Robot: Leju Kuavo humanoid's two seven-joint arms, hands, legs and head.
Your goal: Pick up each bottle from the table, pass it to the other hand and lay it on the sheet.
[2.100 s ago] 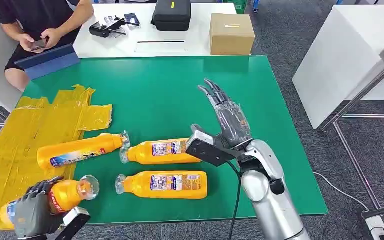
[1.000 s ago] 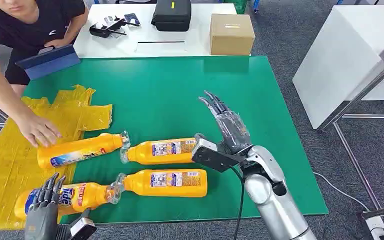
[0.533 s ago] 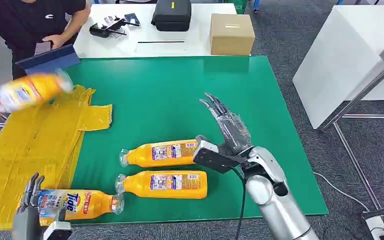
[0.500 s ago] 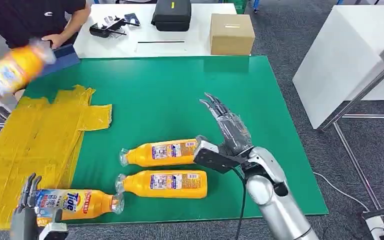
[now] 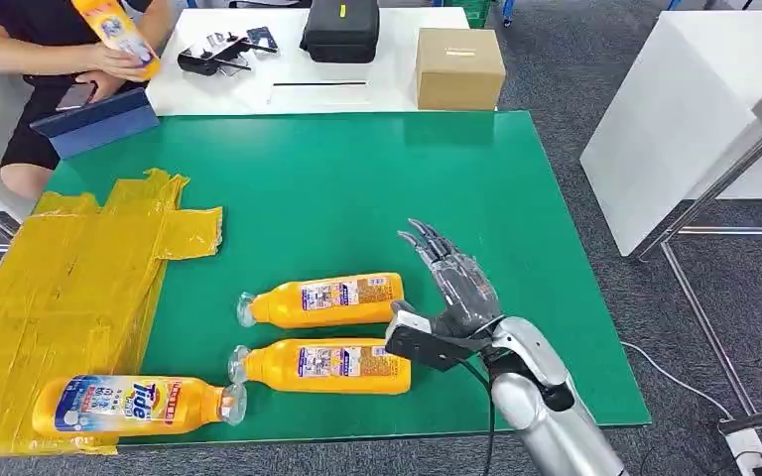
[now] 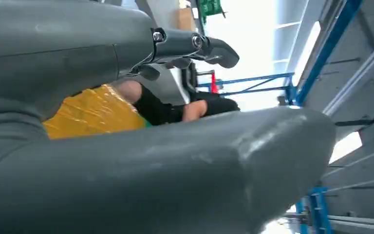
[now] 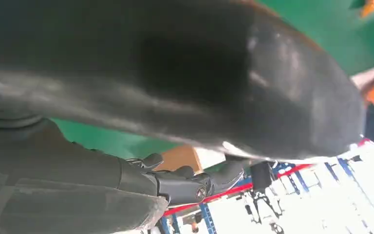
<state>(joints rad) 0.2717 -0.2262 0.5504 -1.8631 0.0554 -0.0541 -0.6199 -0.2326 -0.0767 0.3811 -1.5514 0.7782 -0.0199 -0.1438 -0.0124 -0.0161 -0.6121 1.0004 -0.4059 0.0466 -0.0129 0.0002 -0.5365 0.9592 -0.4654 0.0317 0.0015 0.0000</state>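
Observation:
Two orange bottles lie side by side on the green table, one farther and one nearer. A third orange bottle with a blue label lies at the near left, its body on the yellow sheet and its cap end on the green. My right hand hovers just right of the two bottles, fingers stretched apart, holding nothing; its thumb sits close to the farther bottle's base. In the left wrist view my left hand is bare, with the fingers spread away from the thumb.
A person at the far left holds a fourth orange bottle up above a blue tablet. A white table behind carries a cardboard box, a black case and small gadgets. Another white table stands to the right.
My left hand let go of its bottle on the sheet's near edge and drew back out of the head view. The person lifted one bottle off the sheet. My right hand sank lower.

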